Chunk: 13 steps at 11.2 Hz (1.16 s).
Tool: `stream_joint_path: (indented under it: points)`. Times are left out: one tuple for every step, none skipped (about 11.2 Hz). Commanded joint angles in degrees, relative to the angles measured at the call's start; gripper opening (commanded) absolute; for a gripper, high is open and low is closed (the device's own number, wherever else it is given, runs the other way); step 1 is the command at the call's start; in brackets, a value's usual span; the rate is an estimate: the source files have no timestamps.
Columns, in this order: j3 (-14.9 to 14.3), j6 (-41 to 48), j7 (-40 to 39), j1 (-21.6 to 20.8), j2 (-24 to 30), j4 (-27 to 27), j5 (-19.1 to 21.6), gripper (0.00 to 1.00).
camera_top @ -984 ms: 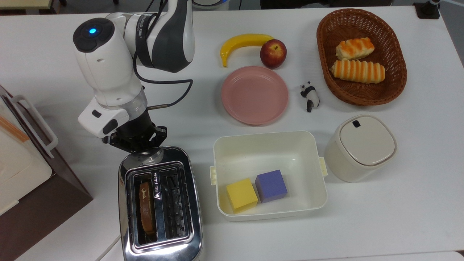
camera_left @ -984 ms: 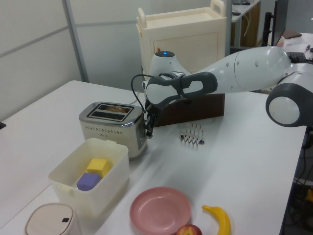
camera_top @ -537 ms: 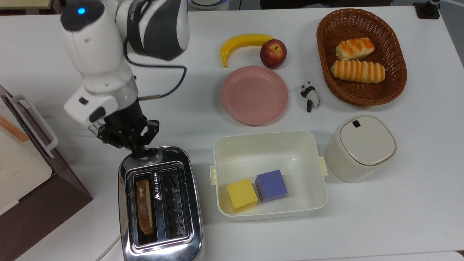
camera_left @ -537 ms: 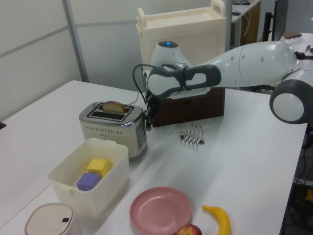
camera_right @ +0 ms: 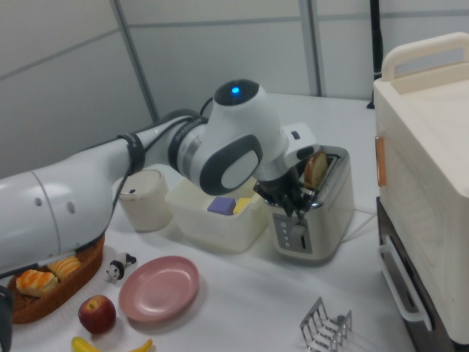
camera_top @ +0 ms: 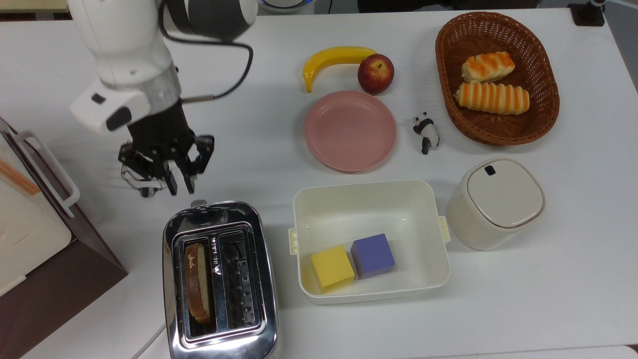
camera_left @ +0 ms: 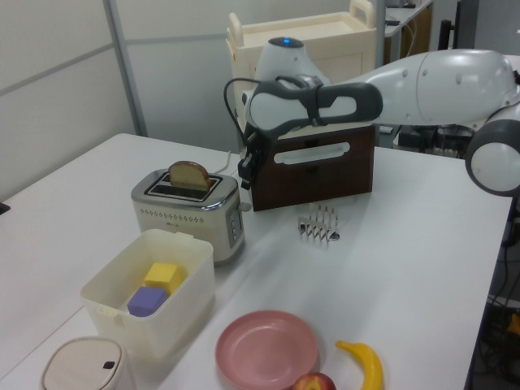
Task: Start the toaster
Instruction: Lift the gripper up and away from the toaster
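Note:
The chrome toaster [camera_top: 219, 224] stands at the front of the table in the top view, also seen in the left view [camera_left: 187, 213] and the right view [camera_right: 315, 213]. A bread slice [camera_top: 198, 279] sticks up out of one slot [camera_left: 188, 175]. A small lever knob [camera_top: 198, 203] pokes out at the toaster's far end. My gripper [camera_top: 180, 187] [camera_left: 245, 172] hangs above and just beyond that end, clear of the toaster. Its fingers point down with a narrow gap and nothing between them.
A wire toast rack [camera_left: 318, 223] sits on the table beyond the toaster, partly under my gripper in the top view. A white-and-brown box [camera_top: 30, 239] stands at the top view's left. A white tub [camera_top: 369, 192] holds two cubes. A pink plate [camera_top: 350, 130], fruit, basket and canister [camera_top: 498, 199] lie to the right.
My gripper has lifted off the toaster's lever end and drawn back toward the top view's upper left. The bread slice has risen from deep in the slot to sticking out.

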<state>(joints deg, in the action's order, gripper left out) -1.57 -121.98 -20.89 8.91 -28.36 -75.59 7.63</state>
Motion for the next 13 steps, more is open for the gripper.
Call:
stream_joint_path:
  points:
    - [-0.89,8.22,-0.20,0.14,7.07,-2.37,-0.16,0.52]
    - [-0.89,11.30,-0.20,0.58,8.66,-2.37,-0.60,0.60]
    - [-0.98,14.55,-0.29,0.58,9.98,-2.37,-0.95,0.68]
    - [-0.98,17.36,-0.29,0.84,11.38,-2.28,-1.04,0.77]
    - [-0.98,19.39,-0.29,1.28,12.53,-2.28,-1.04,0.97]
    - [-0.98,20.63,-0.38,1.37,13.50,-2.37,-1.04,1.00]
    - [-0.98,22.38,-0.38,1.46,14.20,-2.28,-1.13,1.00]
    - [-0.98,23.36,-0.29,1.63,14.30,-2.28,-1.39,1.00]
    - [-0.89,23.63,-0.12,1.64,14.30,-2.37,-2.26,1.00]
    - [-0.89,24.76,0.23,1.55,14.30,-2.37,-4.10,1.00]
    - [-0.54,26.95,0.50,1.37,14.30,-2.37,-7.08,1.00]
    - [-0.28,29.76,0.50,1.20,14.30,-2.37,-10.15,1.00]
    - [-0.10,31.35,0.59,1.02,14.30,-2.37,-11.49,1.00]
